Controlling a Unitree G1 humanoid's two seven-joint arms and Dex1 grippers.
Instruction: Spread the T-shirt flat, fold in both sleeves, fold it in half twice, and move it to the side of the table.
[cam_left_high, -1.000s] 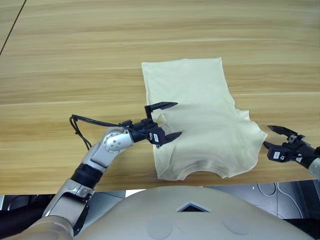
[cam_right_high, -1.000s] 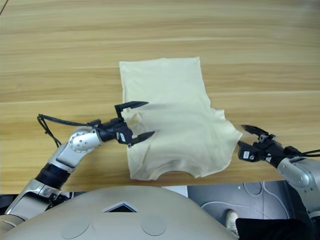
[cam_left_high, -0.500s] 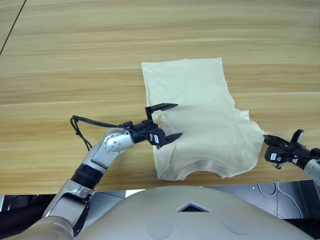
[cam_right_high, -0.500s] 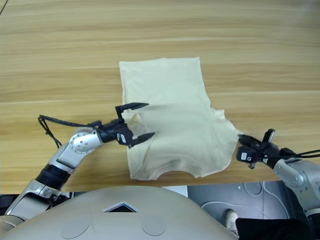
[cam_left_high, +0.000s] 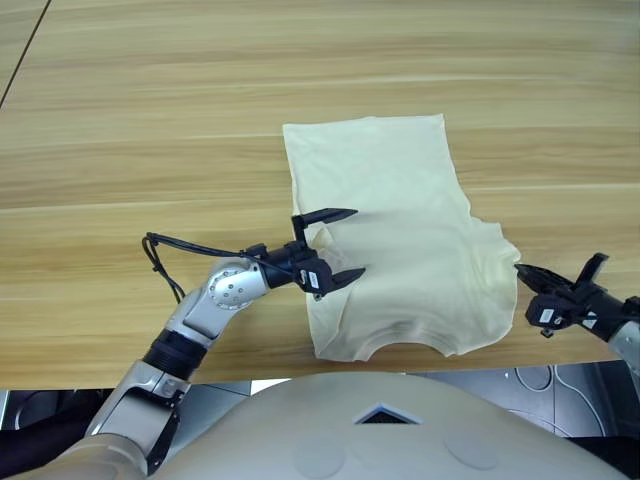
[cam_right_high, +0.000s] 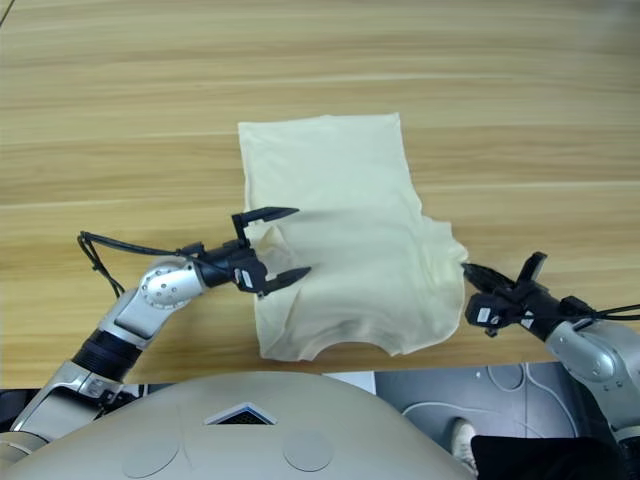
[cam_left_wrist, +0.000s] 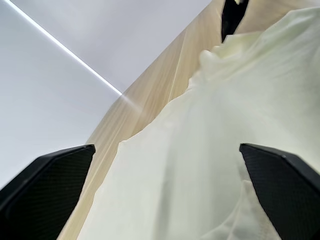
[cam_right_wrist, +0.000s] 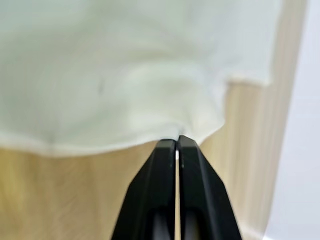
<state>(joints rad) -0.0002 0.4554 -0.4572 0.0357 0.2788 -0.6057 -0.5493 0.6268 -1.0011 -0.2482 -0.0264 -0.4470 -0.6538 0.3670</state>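
The left arm is bent in over the near edge of the surface, its gripper (cam_left_high: 358, 241) wide open. The right gripper (cam_left_high: 522, 270) sits low by that same edge, its fingers squeezed tight on the T-shirt (cam_left_high: 400, 220).

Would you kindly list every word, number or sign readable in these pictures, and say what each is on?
White sticker on the left pincer: too small to read.
White sticker on the right pincer: too small to read.
T-shirt and table: no print visible.
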